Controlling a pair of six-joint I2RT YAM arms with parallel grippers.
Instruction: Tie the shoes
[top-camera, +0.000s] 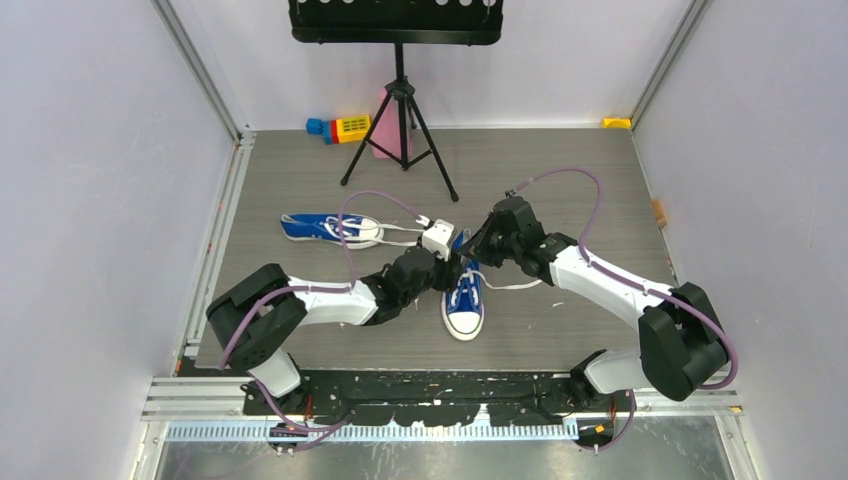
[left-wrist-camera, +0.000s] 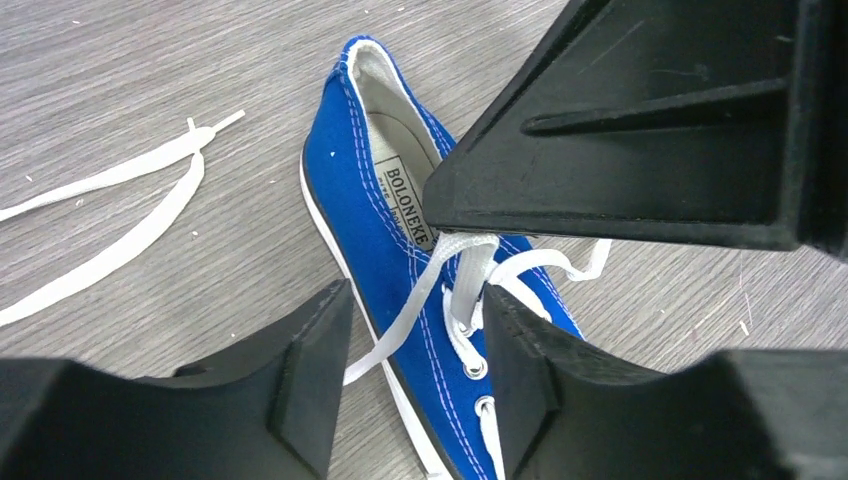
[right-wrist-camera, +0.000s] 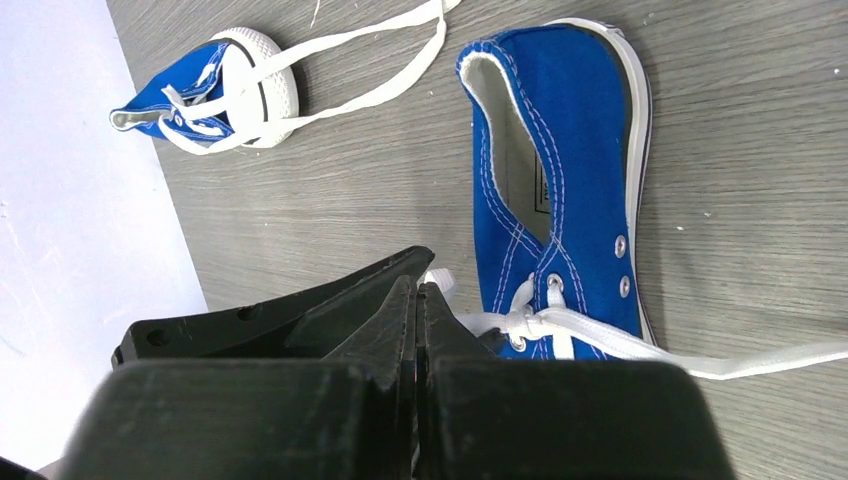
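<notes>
Presently left fingers (left-wrist-camera: 300, 400) spread astride the shoe lace (left-wrist-camera: 455, 265), right fingers (right-wrist-camera: 400, 320) pinching it.

Both arms stretch forward and inward, elbows low, wrists tipped down, tips nearly meeting. The left gripper (left-wrist-camera: 415, 345) has its jaws parted (a clear gap between the fingers), while the right gripper (right-wrist-camera: 418, 292) is pressed completely closed, finger against finger.

We see a grey wood-grain table (top-camera: 560, 335) bearing one blue sneaker (top-camera: 465, 305) upright near its middle, a second sneaker (top-camera: 320, 228) farther back on the left, white laces (top-camera: 515, 286) trailing over the surface, and a black tripod (top-camera: 400, 130) beside coloured toy blocks (top-camera: 340, 128) at the far edge.
</notes>
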